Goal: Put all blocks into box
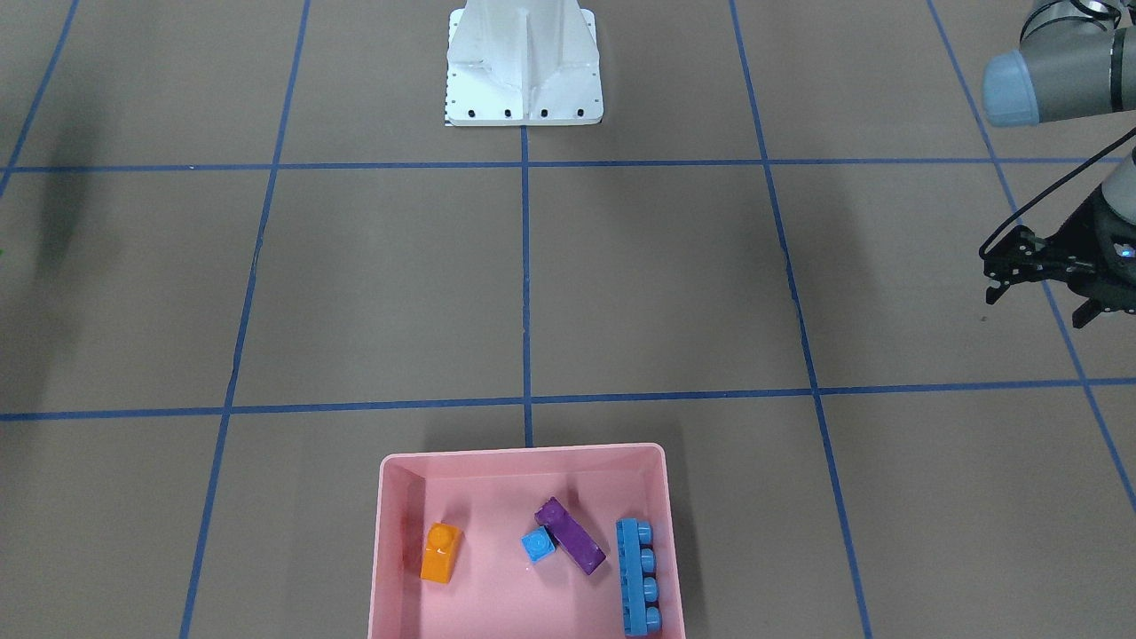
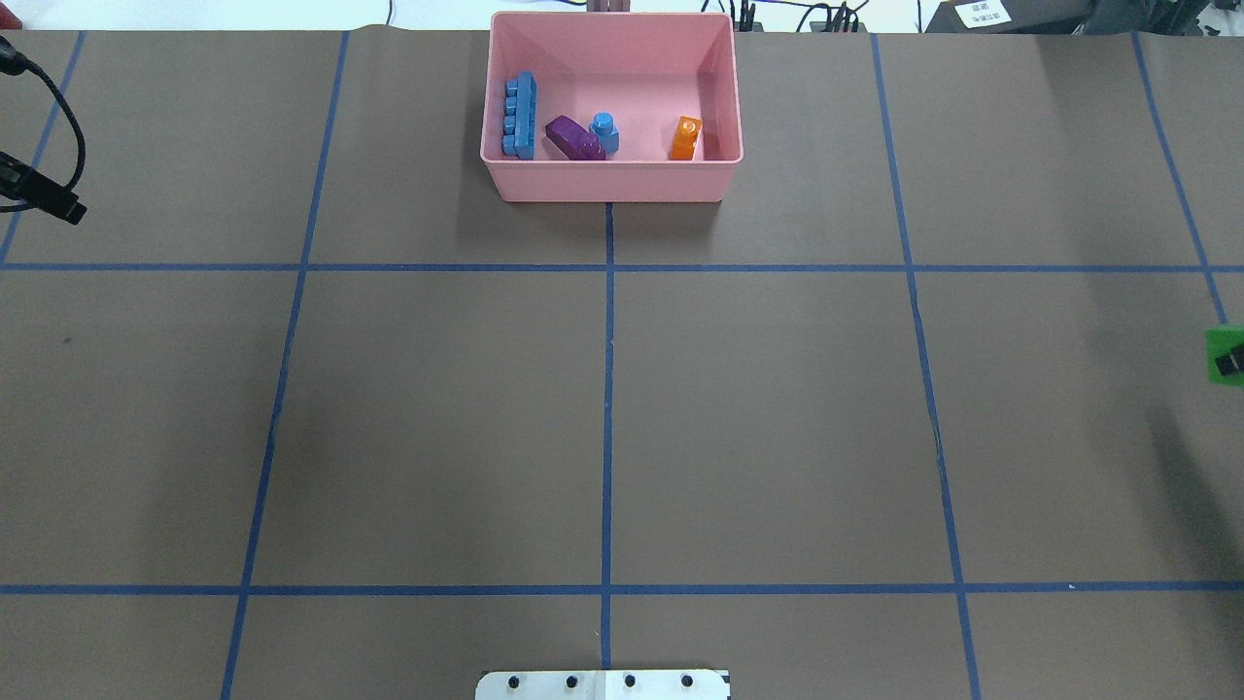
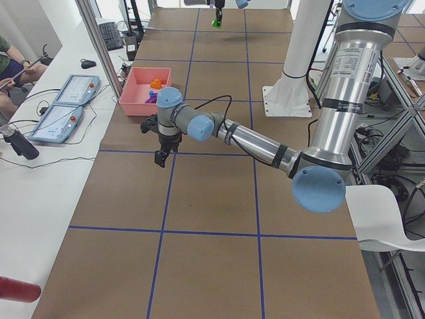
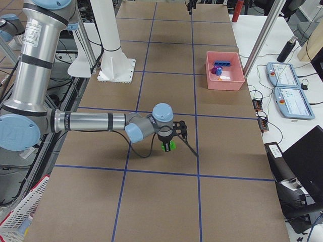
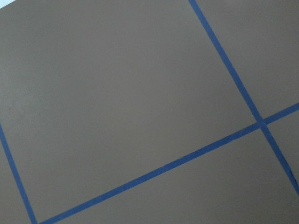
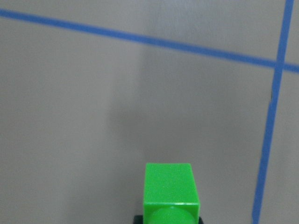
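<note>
The pink box (image 1: 524,461) stands at the table's far edge, also in the overhead view (image 2: 612,180). In it lie the orange block (image 1: 440,552), the small blue cube (image 1: 538,544), the purple block (image 1: 571,535) and the long blue block (image 1: 637,577). My right gripper (image 2: 1230,362) is shut on the green block (image 2: 1221,350) at the table's right side, far from the box. The green block also shows in the right wrist view (image 6: 170,190) and the exterior right view (image 4: 168,146). My left gripper (image 1: 1038,303) is open and empty above the table's left side.
The white metal base (image 1: 524,80) stands at the robot's side of the table. Blue tape lines cross the brown surface. A side table with two tablets (image 3: 66,106) and an operator (image 3: 10,56) runs along the far edge behind the box.
</note>
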Robot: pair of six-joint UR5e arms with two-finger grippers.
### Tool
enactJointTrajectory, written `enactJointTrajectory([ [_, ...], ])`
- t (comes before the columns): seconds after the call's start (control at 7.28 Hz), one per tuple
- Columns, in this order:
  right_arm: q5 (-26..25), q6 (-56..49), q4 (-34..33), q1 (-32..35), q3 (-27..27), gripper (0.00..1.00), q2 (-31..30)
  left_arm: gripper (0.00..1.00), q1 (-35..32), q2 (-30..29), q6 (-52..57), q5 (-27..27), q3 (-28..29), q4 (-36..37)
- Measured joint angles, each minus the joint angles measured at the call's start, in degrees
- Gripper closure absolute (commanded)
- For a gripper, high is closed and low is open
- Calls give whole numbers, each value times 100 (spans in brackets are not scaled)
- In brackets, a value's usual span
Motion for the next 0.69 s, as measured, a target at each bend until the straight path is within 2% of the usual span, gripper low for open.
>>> enactJointTrajectory([
  [0.27,-133,8,-1458,33,-145,100,1549,0,-593,379,418,-251,6,9],
  [0.41,-166,26,-1984,19,-395,100,2318,0,-1002,632,609,-515,15,27],
  [0.69,-178,94,-2377,-74,-1152,100,3592,0,-1731,1267,1286,-772,37,14],
])
